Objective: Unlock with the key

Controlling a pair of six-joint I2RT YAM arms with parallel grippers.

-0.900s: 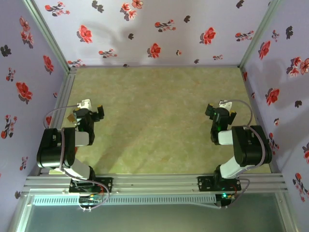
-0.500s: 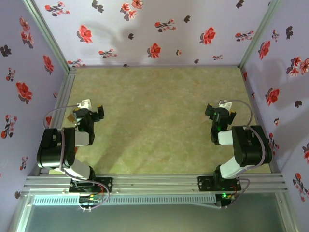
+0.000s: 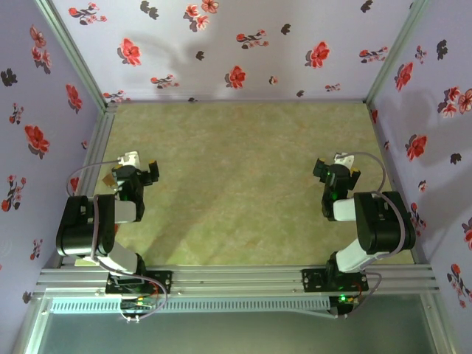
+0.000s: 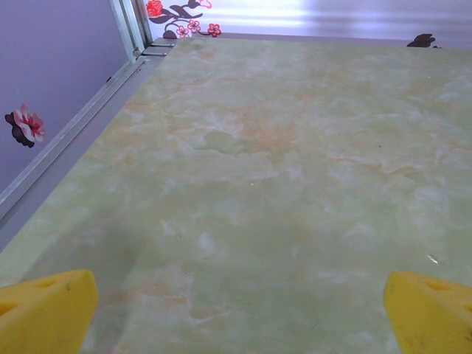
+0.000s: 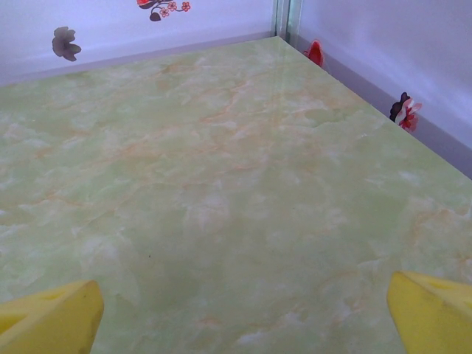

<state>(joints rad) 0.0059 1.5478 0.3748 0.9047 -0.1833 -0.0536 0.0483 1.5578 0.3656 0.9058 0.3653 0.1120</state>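
The key is out of view, and the padlock is only partly in view. My left gripper (image 3: 131, 171) rests low at the table's left side, close to its base; in the left wrist view its yellow fingertips (image 4: 44, 311) stand far apart at the frame's bottom corners, with bare table between them, so the left gripper (image 4: 236, 313) is open and holds nothing. At the right side my right gripper (image 3: 338, 169) sits the same way. Its yellow fingertips (image 5: 49, 321) are also wide apart over bare table, and the right gripper (image 5: 243, 313) is open.
The green marbled table (image 3: 236, 184) is boxed in by lilac walls with a flower print (image 3: 236, 51) at the back and on both sides. Aluminium rails (image 3: 96, 151) run along the left edge and the near edge.
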